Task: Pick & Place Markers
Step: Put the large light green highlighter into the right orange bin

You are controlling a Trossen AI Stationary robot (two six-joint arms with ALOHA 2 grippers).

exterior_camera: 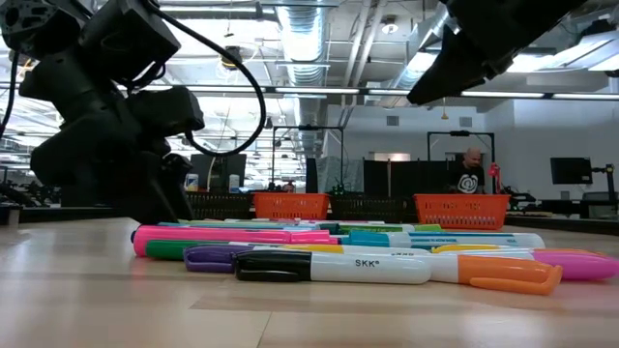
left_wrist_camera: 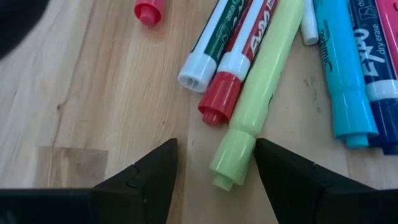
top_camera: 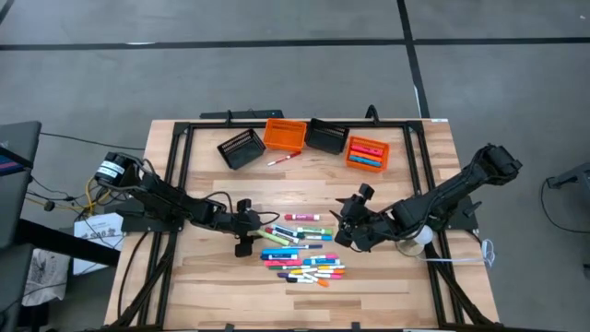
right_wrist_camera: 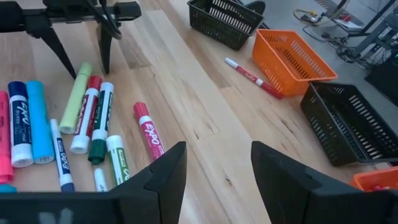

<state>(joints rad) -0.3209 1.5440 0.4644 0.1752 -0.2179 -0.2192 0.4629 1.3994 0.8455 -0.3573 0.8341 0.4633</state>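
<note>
Your left gripper (top_camera: 245, 227) sits low at the 9 o'clock edge of the markers (top_camera: 304, 254), jaws spread around the yellow-green marker (left_wrist_camera: 254, 106) without pinching it. Your right gripper (top_camera: 348, 224) hovers at the pile's 2 o'clock, jaws apart and empty. One red-capped marker (top_camera: 282, 160) lies alone beside the orange bin (top_camera: 285, 135).

a heap of markers (top_camera: 304, 256) is seen on the wooden table (top_camera: 203, 286), flanked by the left gripper (top_camera: 244, 228) and right gripper (top_camera: 348, 224); four bins are ranged behind.
</note>
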